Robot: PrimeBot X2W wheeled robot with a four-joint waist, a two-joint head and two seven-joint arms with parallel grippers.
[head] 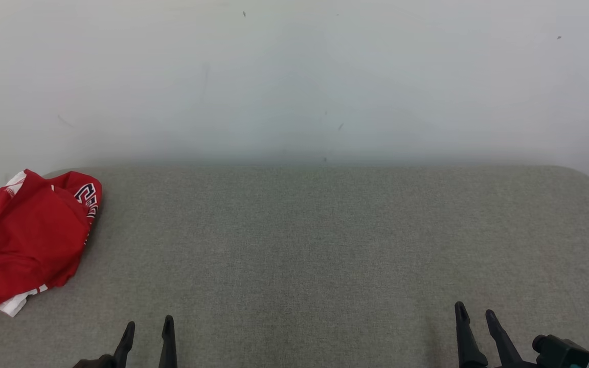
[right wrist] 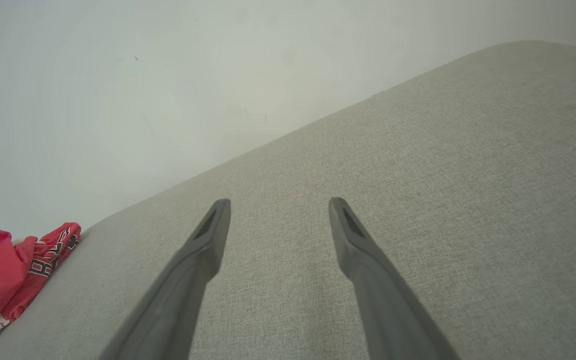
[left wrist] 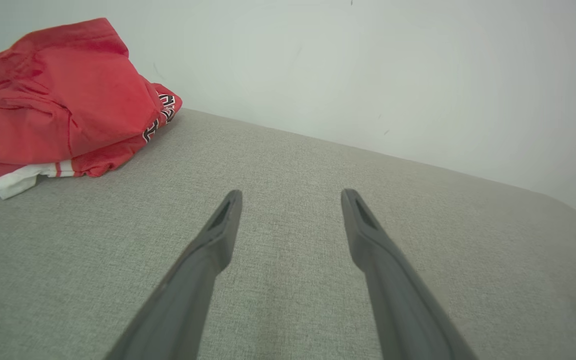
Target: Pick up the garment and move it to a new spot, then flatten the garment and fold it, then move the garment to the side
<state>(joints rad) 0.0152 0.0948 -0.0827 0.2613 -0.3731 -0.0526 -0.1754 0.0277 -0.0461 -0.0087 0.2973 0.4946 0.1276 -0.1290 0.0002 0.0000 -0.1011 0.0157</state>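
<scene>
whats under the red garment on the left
The red garment lies bunched on the grey fabric surface. A white edge pokes out from beneath its near side. Anything else under the heap is covered.

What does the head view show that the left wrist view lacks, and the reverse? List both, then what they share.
Head view adds: the right gripper, open, low at the right, with a dark mount beside it.
Left wrist view adds: the slots near the fingertips of the left gripper, and how high the red garment is heaped.
Shared: that garment crumpled at the far left of the grey fabric surface, its white trim and lettering, the open left gripper apart from it, and the white wall behind.
</scene>
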